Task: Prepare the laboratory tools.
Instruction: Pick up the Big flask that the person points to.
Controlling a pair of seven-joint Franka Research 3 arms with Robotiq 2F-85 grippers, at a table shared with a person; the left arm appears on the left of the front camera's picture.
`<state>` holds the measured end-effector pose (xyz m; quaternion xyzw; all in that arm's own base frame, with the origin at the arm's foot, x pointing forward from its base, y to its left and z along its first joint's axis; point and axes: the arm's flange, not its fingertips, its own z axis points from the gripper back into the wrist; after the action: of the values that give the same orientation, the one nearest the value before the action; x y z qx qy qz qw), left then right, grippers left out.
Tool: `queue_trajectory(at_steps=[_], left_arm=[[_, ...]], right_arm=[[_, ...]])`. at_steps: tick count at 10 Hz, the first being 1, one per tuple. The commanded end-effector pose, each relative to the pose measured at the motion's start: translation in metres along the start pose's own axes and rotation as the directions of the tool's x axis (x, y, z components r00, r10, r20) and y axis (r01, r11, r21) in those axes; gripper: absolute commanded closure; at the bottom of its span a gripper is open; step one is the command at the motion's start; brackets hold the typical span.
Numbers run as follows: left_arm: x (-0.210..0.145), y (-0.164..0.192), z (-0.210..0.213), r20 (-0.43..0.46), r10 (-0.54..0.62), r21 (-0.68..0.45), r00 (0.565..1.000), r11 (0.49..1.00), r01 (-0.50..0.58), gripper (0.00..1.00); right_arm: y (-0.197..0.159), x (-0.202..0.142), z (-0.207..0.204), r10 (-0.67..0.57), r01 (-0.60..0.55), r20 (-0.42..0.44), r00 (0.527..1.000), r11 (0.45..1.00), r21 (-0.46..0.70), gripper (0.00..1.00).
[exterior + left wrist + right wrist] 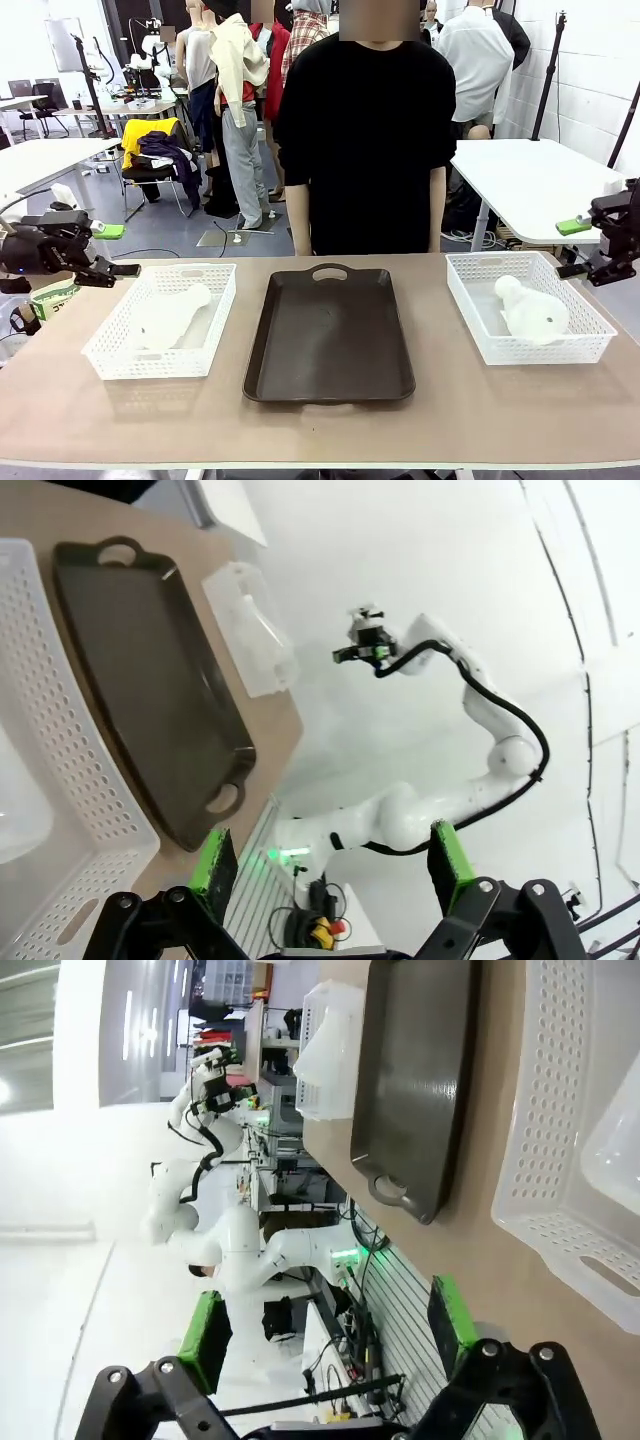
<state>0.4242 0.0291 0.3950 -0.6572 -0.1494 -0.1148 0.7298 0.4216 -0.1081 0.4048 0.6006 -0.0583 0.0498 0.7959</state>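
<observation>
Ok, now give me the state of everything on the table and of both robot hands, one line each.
left flask: lying on its side in the left basket.
right flask: lying on its side in the right basket.
tray: empty, lying flat between the baskets.
left hand: open, holding nothing.
right hand: open, holding nothing.
</observation>
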Motion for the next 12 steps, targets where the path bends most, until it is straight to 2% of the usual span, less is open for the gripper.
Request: queue_trajectory(at_steps=[1,3,5,8,9,10,12], left_arm=[[0.009,0.019,0.003,0.006,0.023,-0.048,1.0,0.999,-0.023,0.0],[0.007,0.02,0.005,0.001,0.042,-0.094,0.999,0.995,-0.042,0.0],[0.005,0.018,0.004,-0.011,0.036,-0.091,0.999,0.995,-0.037,0.0],[-0.001,0.019,0.006,-0.012,0.045,-0.077,0.999,0.996,-0.045,0.0],[-0.003,0.019,0.007,-0.011,0.049,-0.059,0.999,0.997,-0.05,0.0],[-0.005,0.024,0.001,-0.014,0.072,-0.107,0.997,0.992,-0.073,0.0],[-0.005,0.024,0.001,-0.014,0.072,-0.107,0.997,0.992,-0.073,0.0]], right_arm=[[-0.005,0.002,0.018,0.047,-0.047,-0.004,0.999,0.999,0.019,0.0],[-0.007,0.0,0.018,0.058,-0.058,-0.004,0.998,0.997,0.04,0.0],[-0.007,0.005,0.016,0.05,-0.052,0.036,0.998,0.998,0.048,0.0],[-0.013,0.019,0.014,-0.055,0.055,0.098,0.994,0.998,0.002,0.0],[-0.01,0.002,0.017,0.022,-0.023,0.041,0.999,0.999,0.022,0.0],[-0.01,0.002,0.017,0.022,-0.023,0.041,0.999,0.999,0.022,0.0],[-0.01,0.002,0.017,0.022,-0.023,0.041,0.999,0.999,0.022,0.0]])
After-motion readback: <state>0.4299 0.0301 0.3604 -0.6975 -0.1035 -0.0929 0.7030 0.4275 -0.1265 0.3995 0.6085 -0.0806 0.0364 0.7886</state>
